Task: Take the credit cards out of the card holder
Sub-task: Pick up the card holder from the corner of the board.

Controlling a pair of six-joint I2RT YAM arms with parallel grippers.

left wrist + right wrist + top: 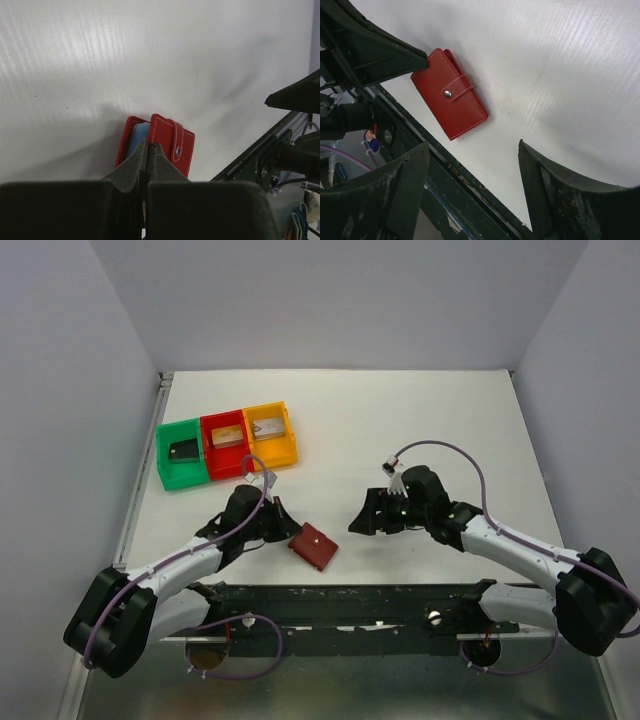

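- Presently the white table (400,420) carries the bins and the cards in them; a dark metal rail (350,595) runs along its near edge, where both arms are mounted.
- Left arm (170,575) reaches forward and inward. The left claw (148,147) has its two fingers pressed together at the end of the card holder nearest to it and touches it there. It cannot be determined whether a cover or anything else is nipped between them.
- Right arm (510,545) reaches in from the other side. The right claw (472,150) stands wide apart and holds nothing; it sits near the card holder, on its right, without touching it.
- Three small bins stand side by side at the far left of the table: green bin (165,462), red bin (208,452), orange bin (290,440). They are well apart from the card holder.
- Card holder (452,102): dark red, between the two claws, close to the rail. Its strap (462,85) is fastened across the cover with a metal snap (448,93). From the left wrist camera, blue lining (139,135) shows at its slightly parted edge.
- Cards: a black card (185,450) lies in the green bin, a tan card (228,436) in the red bin, a light card (265,426) in the orange bin. Finer detail is too small to tell.
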